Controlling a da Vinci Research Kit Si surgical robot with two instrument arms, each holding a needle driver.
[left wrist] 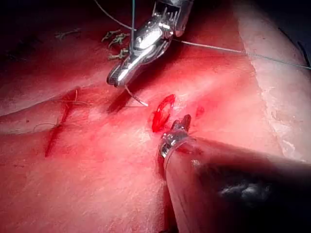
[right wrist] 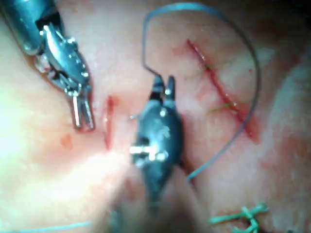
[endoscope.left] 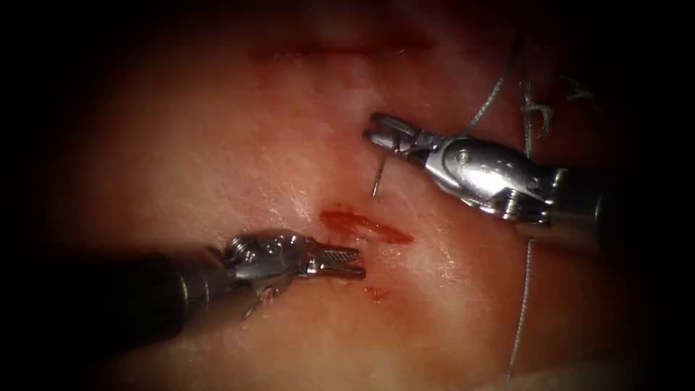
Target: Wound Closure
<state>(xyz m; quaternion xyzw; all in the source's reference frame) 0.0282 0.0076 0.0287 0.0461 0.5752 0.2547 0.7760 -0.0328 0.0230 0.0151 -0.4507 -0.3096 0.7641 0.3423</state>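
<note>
The tissue (endoscope.left: 217,159) has a short red cut (endoscope.left: 365,226) at its middle. My right tool (endoscope.left: 373,134) is shut on the curved needle (endoscope.left: 377,177). The needle's free end hangs down from the jaws to a point just beyond the cut's far edge. I cannot tell whether the tip touches the tissue. In the left wrist view the needle (left wrist: 136,97) sticks out below the right tool (left wrist: 112,80) beside the cut (left wrist: 163,112). My left tool (endoscope.left: 358,264) lies at the cut's near left side, slightly open and holding nothing. Thread (endoscope.left: 525,304) trails off to the right.
An older red cut line (endoscope.left: 340,49) runs across the far tissue. Knotted cut ends of thread (endoscope.left: 536,108) lie at the far right. In the right wrist view thread (right wrist: 243,43) arcs over an older cut (right wrist: 221,92). A smear of red fluid (endoscope.left: 376,293) sits near the left tool.
</note>
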